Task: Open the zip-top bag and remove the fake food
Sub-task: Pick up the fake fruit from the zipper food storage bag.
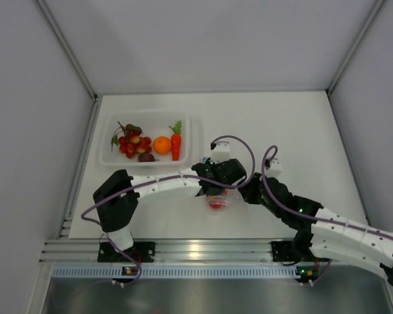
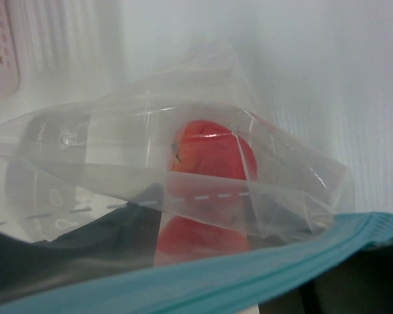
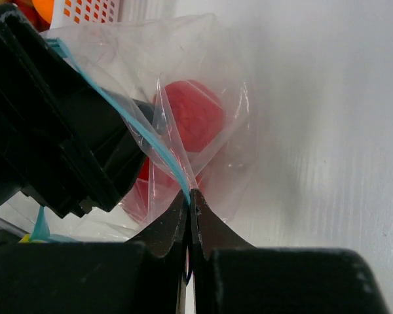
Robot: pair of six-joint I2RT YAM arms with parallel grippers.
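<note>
The bag [image 1: 217, 200] lies on the white table [image 1: 281, 124], just below the middle of the top view, with a red fruit [image 2: 213, 154] inside it. My right gripper [image 3: 191, 196] is pinched tight on the bag's edge, right at its teal strip [image 2: 249, 271]. That arm reaches in from the lower right corner with its elbow bent. My left gripper [image 1: 213, 188] sits against the bag's mouth, its arm stretched low from the lower left. I cannot tell whether its fingers grip the plastic. The tray [image 1: 108, 160] at upper left holds berries [image 1: 131, 142], an orange [image 1: 162, 144] and a carrot [image 1: 176, 145].
</note>
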